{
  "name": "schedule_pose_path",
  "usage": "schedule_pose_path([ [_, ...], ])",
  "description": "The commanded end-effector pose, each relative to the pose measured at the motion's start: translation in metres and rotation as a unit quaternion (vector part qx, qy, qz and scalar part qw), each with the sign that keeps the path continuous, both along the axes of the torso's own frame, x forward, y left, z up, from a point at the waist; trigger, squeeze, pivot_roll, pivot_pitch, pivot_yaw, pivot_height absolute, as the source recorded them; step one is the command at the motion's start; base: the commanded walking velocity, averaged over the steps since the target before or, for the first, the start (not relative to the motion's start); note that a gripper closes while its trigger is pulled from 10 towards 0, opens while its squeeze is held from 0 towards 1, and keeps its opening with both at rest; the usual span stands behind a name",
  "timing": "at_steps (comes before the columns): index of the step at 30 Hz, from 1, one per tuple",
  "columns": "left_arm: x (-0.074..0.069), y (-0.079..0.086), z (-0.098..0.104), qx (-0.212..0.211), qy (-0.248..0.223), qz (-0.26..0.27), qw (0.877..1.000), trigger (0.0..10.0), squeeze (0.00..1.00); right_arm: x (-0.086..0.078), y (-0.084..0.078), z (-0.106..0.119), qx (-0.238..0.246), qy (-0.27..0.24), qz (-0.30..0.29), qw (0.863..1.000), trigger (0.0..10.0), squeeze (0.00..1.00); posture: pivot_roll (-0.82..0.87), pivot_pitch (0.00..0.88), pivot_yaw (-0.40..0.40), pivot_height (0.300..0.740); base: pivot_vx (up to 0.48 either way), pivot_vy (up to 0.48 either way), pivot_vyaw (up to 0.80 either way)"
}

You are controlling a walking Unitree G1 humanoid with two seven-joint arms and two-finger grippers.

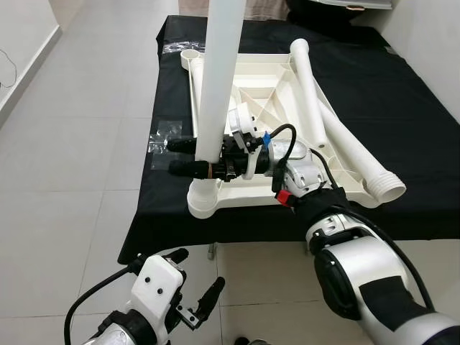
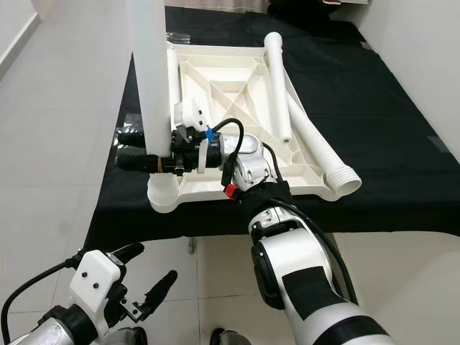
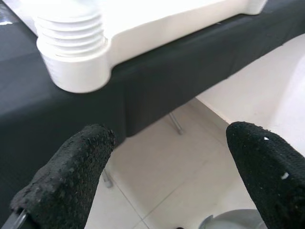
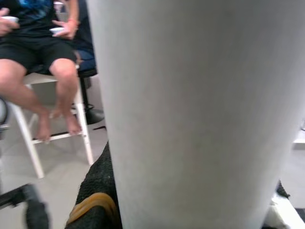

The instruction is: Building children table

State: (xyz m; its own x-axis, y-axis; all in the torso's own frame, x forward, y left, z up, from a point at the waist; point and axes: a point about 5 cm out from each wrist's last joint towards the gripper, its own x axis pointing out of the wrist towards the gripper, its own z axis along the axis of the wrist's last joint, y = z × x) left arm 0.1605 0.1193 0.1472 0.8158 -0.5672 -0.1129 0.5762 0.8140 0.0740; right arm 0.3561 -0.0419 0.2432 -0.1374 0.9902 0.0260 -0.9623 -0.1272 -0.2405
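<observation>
A white plastic tabletop [image 1: 267, 75] lies upside down on a black-covered table [image 1: 402, 108]. One white leg [image 1: 219, 79] stands upright in the tabletop's near left corner socket [image 1: 203, 200]. My right gripper [image 1: 188, 156] is shut on that leg just above the socket, one black finger on each side. Two loose white legs [image 1: 310, 86] lie across the tabletop's right side, one ending in a threaded tip [image 1: 384, 185]. A further socket [image 1: 191, 57] sits at the far left corner. My left gripper [image 1: 195, 284] hangs open just in front of the table's front edge, with its fingers [image 3: 71, 176] short of the corner socket [image 3: 71, 45].
A clear plastic bag [image 1: 165, 136] lies on the cloth left of the tabletop. Pale tiled floor [image 1: 79, 144] spreads to the left and in front. In the right wrist view a person sits on a white chair [image 4: 52, 129] beyond the leg.
</observation>
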Motion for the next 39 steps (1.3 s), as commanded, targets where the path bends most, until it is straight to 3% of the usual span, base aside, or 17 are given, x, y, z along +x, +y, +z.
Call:
schedule_pose_path([
  [1,-0.002,0.000,-0.004,0.003,0.016,-0.003,1.000,10.0,0.00,-0.010,0.002,-0.039,-0.054,0.058,0.042,0.996,0.0,0.00,0.24,0.237,-0.115,0.740,0.000,0.000,0.00],
  [6,-0.002,0.001,-0.004,0.002,0.016,-0.002,1.000,10.0,0.00,-0.014,0.009,-0.041,-0.073,0.050,0.064,0.994,0.0,0.00,0.24,0.240,-0.117,0.740,0.000,0.000,0.00],
  [9,-0.001,0.002,-0.003,0.007,0.012,0.001,1.000,10.0,0.00,-0.004,0.019,-0.040,-0.070,0.042,-0.022,0.996,0.0,0.00,0.23,0.242,-0.120,0.740,0.000,0.000,0.00],
  [16,0.000,0.003,-0.003,0.009,0.008,0.005,1.000,10.0,0.00,0.001,0.013,-0.044,-0.068,0.039,-0.071,0.994,0.0,0.00,0.23,0.241,-0.120,0.740,0.000,0.000,0.00],
  [18,0.004,0.006,-0.003,0.013,0.003,0.012,1.000,10.0,0.00,0.013,-0.003,-0.048,-0.053,0.046,-0.189,0.979,0.0,0.00,0.22,0.232,-0.113,0.740,0.000,0.000,0.00],
  [20,0.006,0.006,-0.003,0.014,-0.001,0.015,1.000,10.0,0.00,0.021,-0.014,-0.050,-0.038,0.051,-0.265,0.962,0.0,0.00,0.21,0.225,-0.108,0.740,0.000,0.000,0.00],
  [23,0.006,0.006,-0.003,0.014,-0.002,0.014,1.000,10.0,0.00,0.022,-0.017,-0.050,-0.035,0.049,-0.281,0.958,0.0,0.00,0.21,0.224,-0.107,0.740,0.000,0.000,0.00],
  [24,0.009,0.006,0.000,0.014,-0.017,0.024,0.999,10.0,0.00,0.026,-0.021,-0.049,-0.029,0.051,-0.313,0.948,0.0,0.00,0.20,0.219,-0.106,0.740,0.000,0.000,0.00],
  [25,0.009,0.006,0.000,0.014,-0.017,0.024,0.999,10.0,0.00,0.026,-0.021,-0.049,-0.029,0.051,-0.313,0.948,0.0,0.00,0.20,0.219,-0.106,0.740,0.000,0.000,0.00],
  [28,0.022,0.009,0.015,0.031,-0.085,0.082,0.993,10.0,0.00,0.035,-0.026,-0.042,0.013,0.059,-0.401,0.914,0.0,0.00,0.20,0.205,-0.106,0.740,0.000,0.000,0.00],
  [31,0.024,0.009,0.016,0.032,-0.091,0.086,0.992,10.0,0.00,0.036,-0.026,-0.042,0.018,0.063,-0.414,0.908,0.0,0.00,0.20,0.205,-0.106,0.740,0.000,0.000,0.00],
  [33,0.023,0.008,0.013,0.030,-0.083,0.083,0.993,10.0,0.00,0.039,-0.027,-0.048,0.009,0.081,-0.452,0.889,0.0,0.00,0.20,0.197,-0.105,0.740,0.000,0.000,0.00],
  [34,0.023,0.008,0.013,0.030,-0.083,0.083,0.993,10.0,0.00,0.039,-0.027,-0.048,0.009,0.081,-0.452,0.889,0.0,0.00,0.20,0.197,-0.105,0.740,0.000,0.000,0.00],
  [36,0.020,0.007,0.007,0.030,-0.070,0.078,0.994,10.0,0.00,0.043,-0.033,-0.057,-0.008,0.106,-0.513,0.852,0.0,0.00,0.20,0.195,-0.107,0.740,0.000,0.000,0.00],
  [37,0.020,0.007,0.007,0.030,-0.070,0.078,0.994,10.0,0.00,0.043,-0.033,-0.057,-0.008,0.106,-0.513,0.852,0.0,0.00,0.20,0.195,-0.107,0.740,0.000,0.000,0.00],
  [39,0.019,0.007,0.005,0.031,-0.066,0.075,0.994,10.0,0.00,0.046,-0.039,-0.062,-0.008,0.118,-0.564,0.817,0.0,0.00,0.20,0.187,-0.106,0.740,0.000,0.000,0.00],
])
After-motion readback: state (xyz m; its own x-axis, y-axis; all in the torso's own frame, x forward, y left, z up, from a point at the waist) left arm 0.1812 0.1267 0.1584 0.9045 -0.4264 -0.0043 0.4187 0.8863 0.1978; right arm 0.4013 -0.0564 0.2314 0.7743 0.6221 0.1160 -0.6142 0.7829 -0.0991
